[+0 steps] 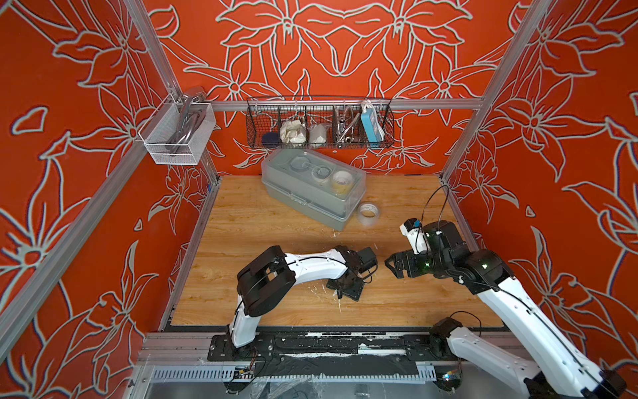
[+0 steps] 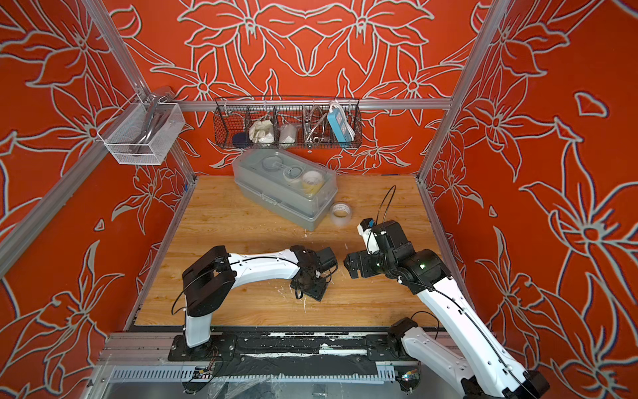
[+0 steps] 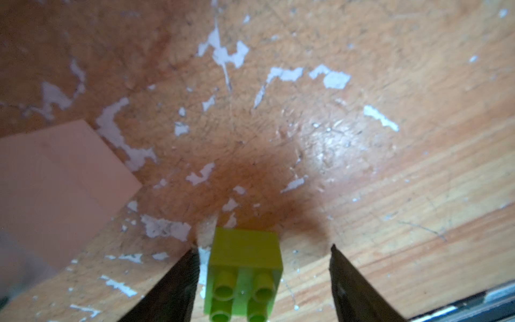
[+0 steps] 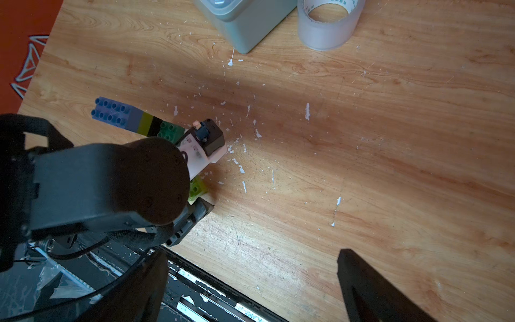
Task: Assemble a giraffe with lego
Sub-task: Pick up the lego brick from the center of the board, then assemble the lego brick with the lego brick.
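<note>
One lime brick (image 3: 243, 267), left wrist view: sits between the left jaws, which stand apart, unclamped. You should find it light, rigid and slick; pinch its flat sides. Right wrist view: the part-built giraffe (image 4: 133, 120) is well beyond the right jaws, which are apart and empty. Top views: both are hidden by the left arm (image 1: 310, 267).

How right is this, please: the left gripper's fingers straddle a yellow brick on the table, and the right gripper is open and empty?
Only the colour is wrong: the left wrist view shows the brick between the left gripper's fingers is lime green, not yellow. It lies on the table; the right gripper is open and empty.
</note>
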Robot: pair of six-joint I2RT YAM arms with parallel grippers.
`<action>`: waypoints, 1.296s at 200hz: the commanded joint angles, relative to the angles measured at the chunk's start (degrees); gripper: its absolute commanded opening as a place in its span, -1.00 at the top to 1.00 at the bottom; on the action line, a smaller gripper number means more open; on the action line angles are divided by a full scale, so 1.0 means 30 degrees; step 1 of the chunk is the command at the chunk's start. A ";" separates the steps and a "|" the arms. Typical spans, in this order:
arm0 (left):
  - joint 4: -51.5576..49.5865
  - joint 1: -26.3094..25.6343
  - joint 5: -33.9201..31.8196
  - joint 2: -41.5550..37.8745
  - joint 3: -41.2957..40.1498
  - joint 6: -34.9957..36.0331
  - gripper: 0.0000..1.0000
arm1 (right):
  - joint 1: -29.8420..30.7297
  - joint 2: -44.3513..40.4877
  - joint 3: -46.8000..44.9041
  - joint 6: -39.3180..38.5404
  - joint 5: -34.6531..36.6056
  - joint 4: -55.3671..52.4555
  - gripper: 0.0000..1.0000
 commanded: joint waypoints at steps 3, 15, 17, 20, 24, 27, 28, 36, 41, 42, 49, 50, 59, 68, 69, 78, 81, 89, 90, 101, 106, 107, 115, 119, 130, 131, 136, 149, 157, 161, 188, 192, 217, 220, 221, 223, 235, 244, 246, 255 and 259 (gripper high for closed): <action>-0.0873 -0.0040 -0.0166 -0.0397 -0.0334 0.0635 -0.37 | -0.0174 0.0037 -0.0298 -0.0066 -0.0438 0.0340 -1.00; -0.0965 -0.0040 -0.0262 -0.0105 -0.0088 0.0749 -0.08 | -0.0246 0.0048 -0.0330 -0.0008 -0.0468 0.0360 -1.00; -0.0966 -0.0040 -0.0263 -0.0075 -0.0044 0.0730 -0.03 | -0.0249 0.0052 -0.0331 0.0007 -0.0469 0.0360 -1.00; -0.0981 -0.0040 -0.0264 -0.0018 0.0024 0.0714 0.05 | -0.0258 0.0040 -0.0331 0.0020 -0.0495 0.0374 -1.00; -0.0995 -0.0040 -0.0264 0.0038 0.0118 0.0687 0.11 | -0.0259 0.0012 -0.0359 0.0049 -0.0511 0.0376 -1.00; -0.0981 -0.0040 -0.0264 0.0077 0.0179 0.0650 0.14 | -0.0285 0.0006 -0.0375 0.0051 -0.0518 0.0365 -1.00; -0.0974 -0.0040 -0.0264 0.0084 0.0192 0.0643 0.14 | -0.0272 0.0005 -0.0383 0.0066 -0.0523 0.0372 -1.00; -0.0992 -0.0040 -0.0181 0.0159 0.0330 0.0584 0.15 | -0.0285 -0.0012 -0.0418 0.0053 -0.0528 0.0356 -1.00; -0.1016 -0.0040 -0.0126 0.0206 0.0419 0.0530 0.25 | -0.0288 -0.0048 -0.0447 0.0074 -0.0528 0.0344 -1.00; -0.1020 -0.0040 -0.0107 0.0207 0.0444 0.0524 0.25 | -0.0288 -0.0051 -0.0448 0.0063 -0.0528 0.0347 -1.00; -0.1119 -0.0040 -0.0038 0.0210 0.0547 0.0487 0.38 | -0.0341 -0.0101 -0.0456 0.0048 -0.0505 0.0311 -1.00; -0.1131 -0.0040 -0.0034 0.0209 0.0566 0.0489 0.40 | -0.0344 -0.0107 -0.0467 0.0050 -0.0502 0.0316 -1.00; -0.1434 -0.0048 -0.0095 0.0169 0.0722 0.0378 0.45 | -0.0372 -0.0142 -0.0450 0.0023 -0.0456 0.0266 -1.00; -0.1802 -0.0040 -0.0166 -0.0049 0.0887 0.0324 0.59 | -0.0406 -0.0172 -0.0449 0.0000 -0.0462 0.0242 -1.00; -0.1853 -0.0040 -0.0171 -0.0067 0.0927 0.0319 0.60 | -0.0420 -0.0186 -0.0449 -0.0003 -0.0466 0.0253 -1.00; -0.2245 -0.0052 -0.0232 -0.0493 0.1092 0.0195 0.77 | -0.0439 -0.0229 -0.0449 -0.0007 -0.0433 0.0258 -1.00; -0.2390 -0.0046 -0.0274 -0.0660 0.1173 0.0135 0.80 | -0.0450 -0.0215 -0.0449 -0.0007 -0.0439 0.0248 -1.00; -0.2860 -0.0052 -0.0371 -0.1190 0.1424 -0.0008 0.81 | -0.0465 -0.0224 -0.0479 -0.0014 -0.0425 0.0235 -1.00; -0.2938 -0.0061 -0.0391 -0.1253 0.1459 -0.0037 0.81 | -0.0465 -0.0212 -0.0464 -0.0010 -0.0418 0.0249 -1.00; -0.3736 -0.0070 -0.0574 -0.2186 0.2011 -0.0296 0.81 | -0.0537 -0.0184 -0.0492 -0.0007 -0.0382 0.0267 -1.00; -0.4138 -0.0070 -0.0640 -0.2625 0.2300 -0.0449 0.81 | -0.0554 -0.0168 -0.0507 0.0018 -0.0395 0.0308 -1.00; -0.4222 -0.0070 -0.0657 -0.2732 0.2380 -0.0478 0.81 | -0.0553 -0.0170 -0.0507 0.0020 -0.0388 0.0329 -1.00; -0.5057 -0.0070 -0.0861 -0.3406 0.3018 -0.0730 0.81 | -0.0607 -0.0143 -0.0551 0.0048 -0.0425 0.0356 -1.00; -0.5618 -0.0070 -0.1085 -0.3711 0.3437 -0.0888 0.81 | -0.0632 -0.0120 -0.0565 0.0080 -0.0439 0.0404 -1.00; -0.7254 -0.0070 -0.1934 -0.4323 0.4790 -0.1276 0.79 | -0.0666 -0.0053 -0.0617 0.0106 -0.0524 0.0493 -1.00; -0.7421 -0.0070 -0.2037 -0.4372 0.4914 -0.1316 0.79 | -0.0668 -0.0053 -0.0621 0.0108 -0.0526 0.0495 -1.00; -0.8237 -0.0017 -0.2580 -0.4523 0.5572 -0.1535 0.79 | -0.0697 -0.0005 -0.0639 0.0136 -0.0553 0.0523 -1.00; -1.0311 0.0402 -0.3949 -0.4741 0.7012 -0.2477 0.81 | -0.0700 0.0128 -0.0708 0.0167 -0.0644 0.0641 -1.00; -1.1315 0.0875 -0.4380 -0.4742 0.7796 -0.3092 0.91 | -0.0713 0.0256 -0.0712 0.0197 -0.0673 0.0658 -1.00; -1.1715 0.1150 -0.4571 -0.4718 0.8055 -0.3396 0.93 | -0.0712 0.0385 -0.0690 0.0220 -0.0674 0.0657 -1.00; -1.2158 0.2481 -0.4983 -0.4651 0.8269 -0.4330 0.94 | -0.0728 0.0809 -0.0409 0.0198 -0.0256 0.0429 -1.00; -1.2158 0.2556 -0.5017 -0.4606 0.8273 -0.4400 0.93 | -0.0743 0.0850 -0.0351 0.0196 -0.0168 0.0414 -1.00; -1.2128 0.2930 -0.5127 -0.4219 0.8204 -0.4763 0.92 | -0.0730 0.0867 -0.0075 -0.0007 0.0029 0.0462 -1.00; -1.2128 0.2986 -0.5153 -0.4180 0.8177 -0.4843 0.92 | -0.0728 0.0870 -0.0069 -0.0033 0.0029 0.0467 -1.00; -1.2114 0.3011 -0.5155 -0.4168 0.8175 -0.4857 0.91 | -0.0728 0.0877 -0.0054 -0.0035 0.0014 0.0482 -1.00; -1.2103 0.3066 -0.5141 -0.4160 0.8196 -0.4904 0.91 | -0.0728 0.0904 -0.0057 -0.0058 0.0003 0.0493 -1.00; -1.2071 0.3337 -0.5069 -0.3974 0.8218 -0.5173 0.89 | -0.0728 0.1001 0.0042 -0.0068 -0.0106 0.0553 -1.00; -1.2042 0.3465 -0.5000 -0.3830 0.8326 -0.5252 0.88 | -0.0730 0.1044 0.0062 -0.0069 -0.0196 0.0579 -1.00; -1.2041 0.3509 -0.5007 -0.3783 0.8344 -0.5252 0.88 | -0.0758 0.1056 0.0067 -0.0067 -0.0189 0.0606 -1.00; -1.2040 0.3660 -0.4800 -0.3574 0.8457 -0.5307 0.87 | -0.0757 0.1079 0.0050 -0.0066 -0.0289 0.0693 -1.00; -1.2013 0.3729 -0.4728 -0.3478 0.8514 -0.5325 0.86 | -0.0757 0.1088 0.0024 -0.0038 -0.0293 0.0729 -1.00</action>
